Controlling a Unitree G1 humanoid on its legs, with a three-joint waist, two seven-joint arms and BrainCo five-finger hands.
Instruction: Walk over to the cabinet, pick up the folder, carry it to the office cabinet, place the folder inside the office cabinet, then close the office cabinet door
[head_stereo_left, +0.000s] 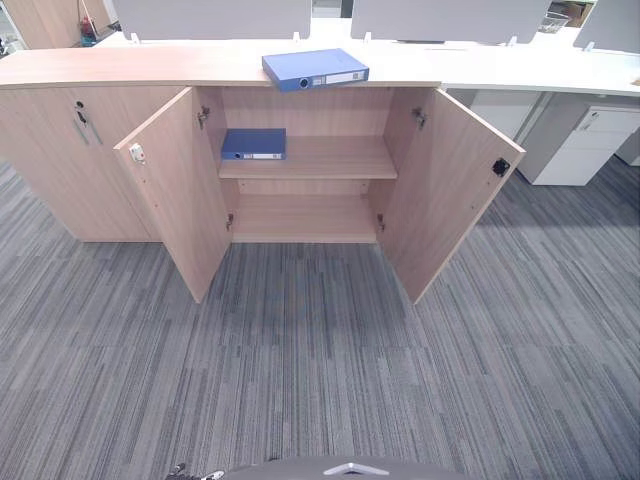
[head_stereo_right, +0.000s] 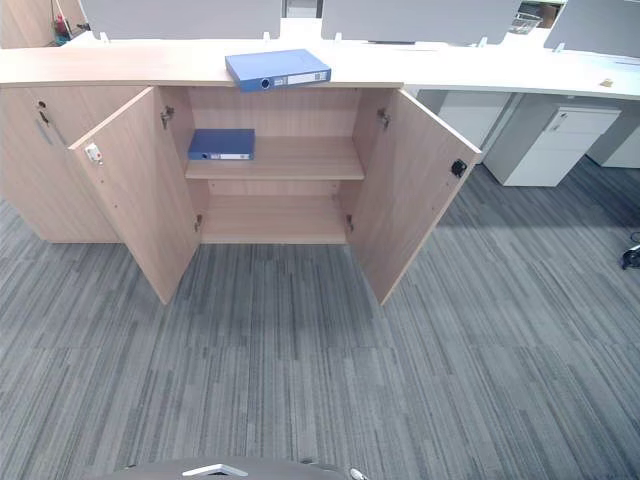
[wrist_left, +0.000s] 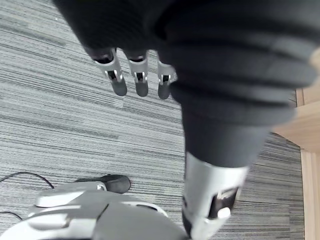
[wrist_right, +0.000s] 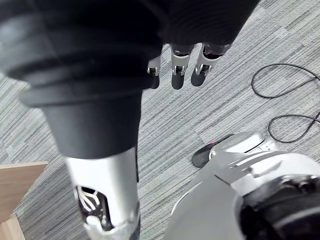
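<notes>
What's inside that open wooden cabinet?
Inside the cabinet, one blue folder lies flat on the upper shelf, toward its left end. The lower shelf shows nothing on it, and the open doors leave its full width in view.

Office cabinet (head_stereo_left: 320, 110): left door (head_stereo_left: 175, 205) and right door (head_stereo_left: 440, 190) both swung out toward near side, flanking opening; passage between them wide, straight in from near.
Upper shelf (head_stereo_left: 335, 158): shelf folder (head_stereo_left: 253, 144) flat at left end; middle and right free.
Lower shelf (head_stereo_left: 305, 218): free full width.
Bench top (head_stereo_left: 150, 65): top folder (head_stereo_left: 315, 68) flat above opening, free room either side.
Carpet (head_stereo_left: 320, 370) near cabinet: open.
</notes>
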